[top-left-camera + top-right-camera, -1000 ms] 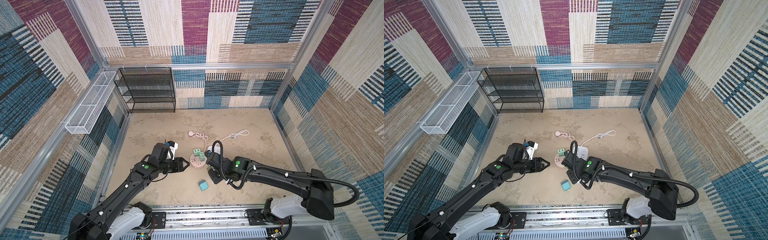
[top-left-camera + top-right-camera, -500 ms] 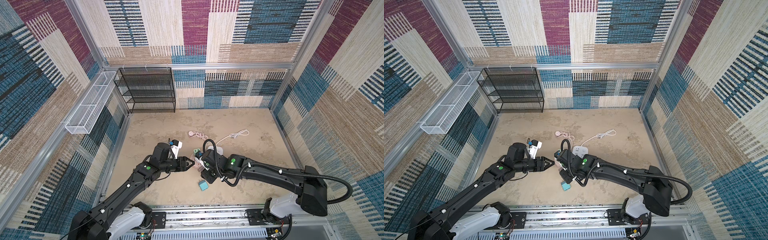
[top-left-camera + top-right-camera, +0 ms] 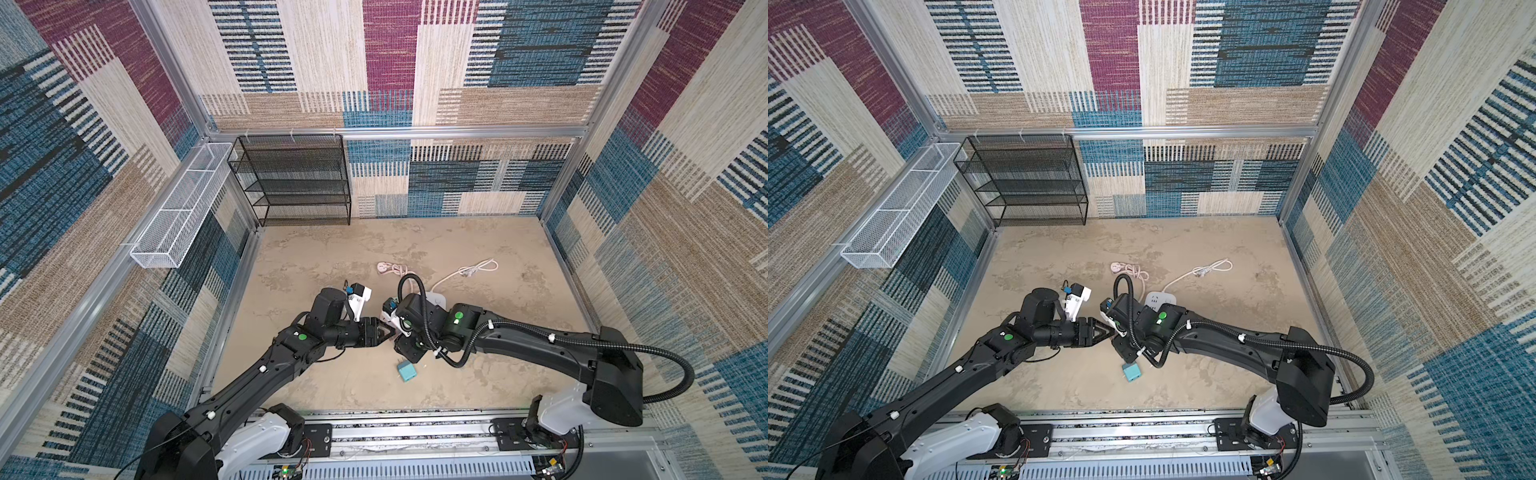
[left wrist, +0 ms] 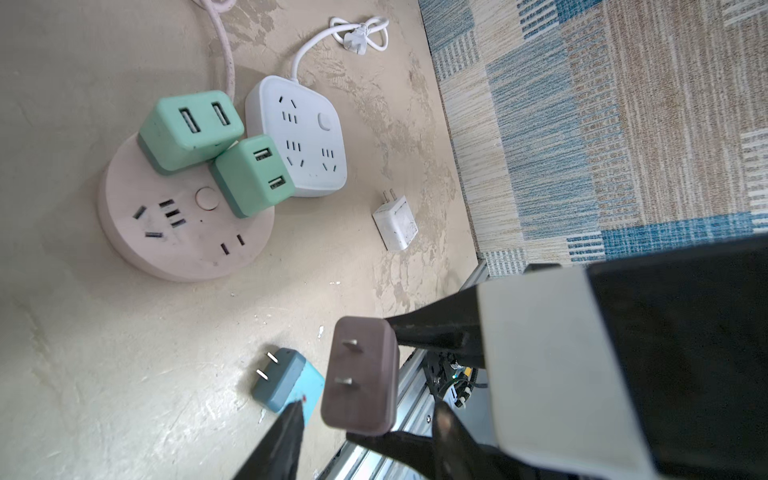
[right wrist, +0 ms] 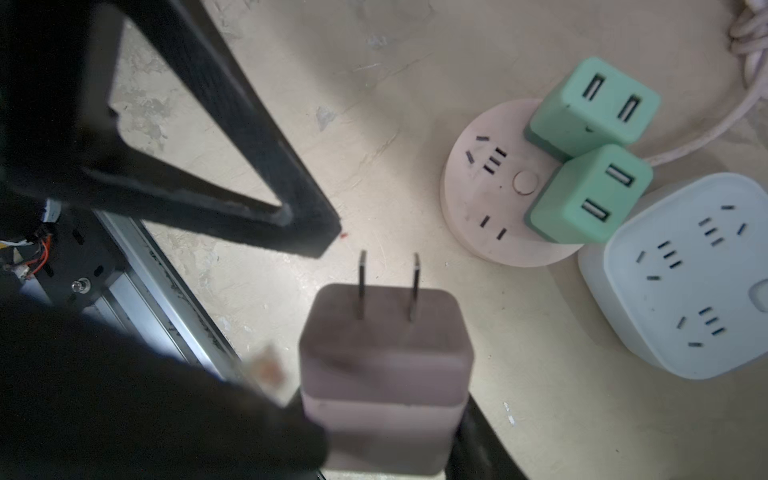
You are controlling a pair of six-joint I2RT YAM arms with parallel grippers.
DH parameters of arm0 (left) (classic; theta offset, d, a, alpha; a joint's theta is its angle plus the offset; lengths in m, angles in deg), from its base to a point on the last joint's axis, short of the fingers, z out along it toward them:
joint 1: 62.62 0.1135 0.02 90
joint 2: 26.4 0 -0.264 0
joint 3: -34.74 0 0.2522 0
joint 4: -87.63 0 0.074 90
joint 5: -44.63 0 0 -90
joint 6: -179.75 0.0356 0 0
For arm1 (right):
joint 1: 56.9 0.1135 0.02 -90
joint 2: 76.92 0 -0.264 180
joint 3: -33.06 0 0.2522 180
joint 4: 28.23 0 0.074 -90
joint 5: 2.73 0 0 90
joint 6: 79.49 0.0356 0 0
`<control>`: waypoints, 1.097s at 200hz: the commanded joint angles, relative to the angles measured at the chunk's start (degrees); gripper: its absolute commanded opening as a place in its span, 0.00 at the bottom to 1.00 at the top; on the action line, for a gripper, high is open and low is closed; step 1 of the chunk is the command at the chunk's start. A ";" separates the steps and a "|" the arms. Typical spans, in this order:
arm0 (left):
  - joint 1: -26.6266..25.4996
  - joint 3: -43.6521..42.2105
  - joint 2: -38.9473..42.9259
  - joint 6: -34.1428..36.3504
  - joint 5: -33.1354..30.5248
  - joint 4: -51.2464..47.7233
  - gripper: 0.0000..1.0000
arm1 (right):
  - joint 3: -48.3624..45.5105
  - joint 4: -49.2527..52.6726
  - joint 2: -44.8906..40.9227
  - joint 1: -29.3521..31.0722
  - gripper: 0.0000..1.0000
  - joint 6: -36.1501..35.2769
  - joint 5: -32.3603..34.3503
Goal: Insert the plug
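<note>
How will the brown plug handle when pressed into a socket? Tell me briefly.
The brown plug looks like a stiff, boxy shell, so it should not flex. Its smooth, rounded edges suggest it could twist in a grip under pressure. Its two thin prongs might bend if pushed in crooked.

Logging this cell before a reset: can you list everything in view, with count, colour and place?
plug: 1, brown, held in right gripper
USB chargers: 2, green, standing on round strip
round strip: 1, pink, mid-table
square strip: 1, white, beside round strip
white charger: 1, white, lying on table
blue charger: 1, blue, lying near front edge
shelf rack: 1, black, back left
wire basket: 1, white, left wall
table: 1, beige
left gripper: 1, black, open, beside plug
right gripper: 1, black, shut on plug
</note>
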 commanded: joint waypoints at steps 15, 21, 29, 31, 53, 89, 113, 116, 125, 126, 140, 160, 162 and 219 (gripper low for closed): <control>-0.24 -0.42 -0.39 -1.37 1.23 2.54 0.54 | 1.29 -2.10 0.38 0.04 0.00 -0.74 -1.54; -0.24 -0.48 -0.37 -1.40 1.23 2.83 0.54 | 1.50 -2.18 0.30 -0.04 0.00 -0.91 -1.89; -0.23 -0.54 -0.54 -1.55 1.51 3.14 0.54 | 1.53 -2.11 0.33 0.02 0.00 -1.08 -1.99; -0.24 -0.51 -0.59 -1.59 1.48 3.11 0.54 | 1.53 -2.13 0.37 0.03 0.00 -1.16 -2.04; -0.24 -0.51 -1.05 -1.90 1.89 3.66 0.53 | 1.69 -2.03 0.38 0.04 0.00 -1.54 -2.56; -0.24 -0.67 -1.87 -2.23 2.28 4.58 0.51 | 2.06 -2.04 0.55 0.02 0.00 -1.87 -3.64; -0.23 -0.74 -2.20 -2.45 2.42 4.95 0.47 | 2.23 -2.00 0.45 0.03 0.00 -1.89 -3.90; -0.24 -0.76 -2.27 -2.42 2.34 4.87 0.46 | 2.22 -2.02 0.49 0.01 0.00 -1.89 -3.79; -0.24 -0.84 -2.29 -2.54 2.36 5.20 0.44 | 2.28 -1.87 0.69 0.04 0.00 -1.89 -3.38; -0.24 -0.84 -2.30 -2.50 2.39 5.20 0.44 | 2.30 -1.86 0.71 0.02 0.00 -1.89 -3.36; -0.24 -0.85 -2.44 -2.61 2.59 5.56 0.38 | 2.46 -1.85 0.75 0.03 0.00 -1.81 -3.33; -0.24 -0.90 -2.98 -2.86 3.11 6.04 0.31 | 2.55 -2.11 0.91 0.00 0.00 -1.70 -3.24; -0.24 -0.86 -2.94 -2.88 3.16 6.07 0.31 | 2.58 -2.15 0.87 0.00 0.00 -1.71 -3.15; -0.24 -1.91 -2.96 -3.39 3.12 7.04 0.00 | 3.28 -2.46 1.44 -0.08 0.01 -1.58 -2.21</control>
